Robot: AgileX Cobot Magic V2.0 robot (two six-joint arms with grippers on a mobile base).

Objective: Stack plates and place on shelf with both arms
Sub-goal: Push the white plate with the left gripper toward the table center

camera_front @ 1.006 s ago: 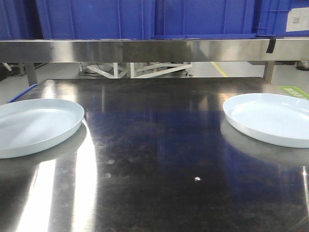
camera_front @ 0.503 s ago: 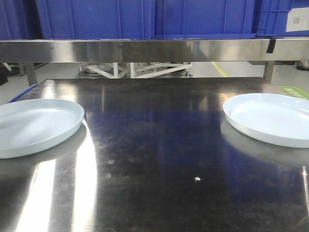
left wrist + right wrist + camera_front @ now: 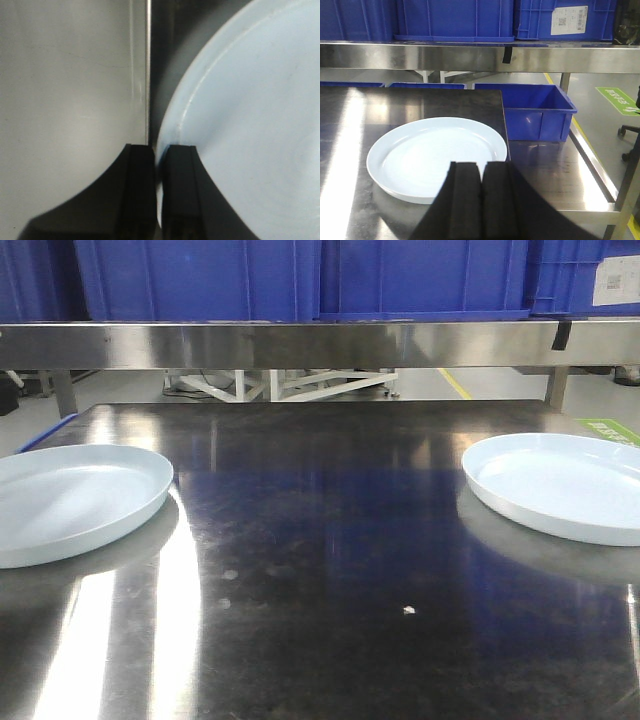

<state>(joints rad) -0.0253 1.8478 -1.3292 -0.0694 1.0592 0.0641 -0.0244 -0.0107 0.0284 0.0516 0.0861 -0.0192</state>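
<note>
— What do you have for me in the front view?

— You see two plates, round, shallow, pale bluish-white and glossy, each with a low upturned rim. The left plate (image 3: 70, 500) and the right plate (image 3: 560, 485) lie flat and well apart on the dark, mirror-like steel tabletop (image 3: 330, 540). Behind them runs the brushed-steel shelf rail (image 3: 300, 343), which carries a row of ribbed blue plastic crates (image 3: 200, 280).

— And the left wrist view?

— The left gripper (image 3: 158, 147) shows you two matte black fingers (image 3: 137, 190) drawn almost together. The rim of the left plate (image 3: 250, 125) runs exactly at the thin slit between them. You cannot tell if they pinch it. Beside the plate is dull grey steel (image 3: 70, 100).

— The right wrist view?

— The right gripper (image 3: 481, 164) is clenched, with its two black pads pressed against each other, over the near rim of the right plate (image 3: 430, 155). Just beside the tabletop you see one open blue crate (image 3: 530, 107).
</note>
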